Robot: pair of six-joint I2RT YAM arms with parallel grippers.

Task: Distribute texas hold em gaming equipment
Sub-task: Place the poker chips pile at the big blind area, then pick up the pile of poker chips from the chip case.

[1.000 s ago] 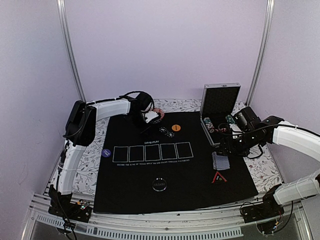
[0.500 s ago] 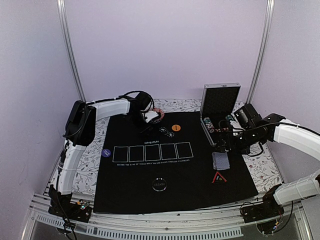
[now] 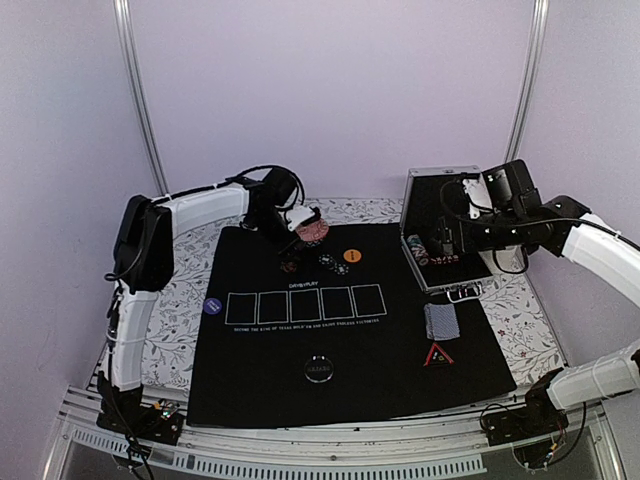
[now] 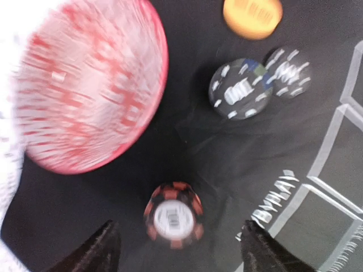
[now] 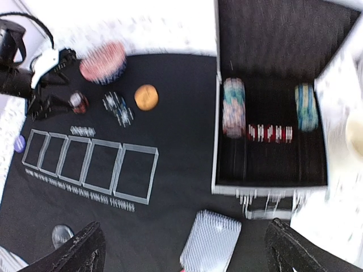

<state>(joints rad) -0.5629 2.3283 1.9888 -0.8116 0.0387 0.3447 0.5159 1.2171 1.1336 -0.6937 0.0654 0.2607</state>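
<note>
While my left fingers (image 4: 103, 252) and right fingers (image 5: 85, 252) stand spread, empty, the red poker chips (image 4: 172, 221) should be rigid, slick: pinch opposite edges.

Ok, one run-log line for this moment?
left hand open, fingers either side of red-black chip stack, not touching | right hand open, empty, raised by silver case | card deck on mat

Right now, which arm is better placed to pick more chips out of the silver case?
Right. Its open pincer hangs in front of the open silver case, chip rows farther back. The left pincer is across the mat, over a red chip.
</note>
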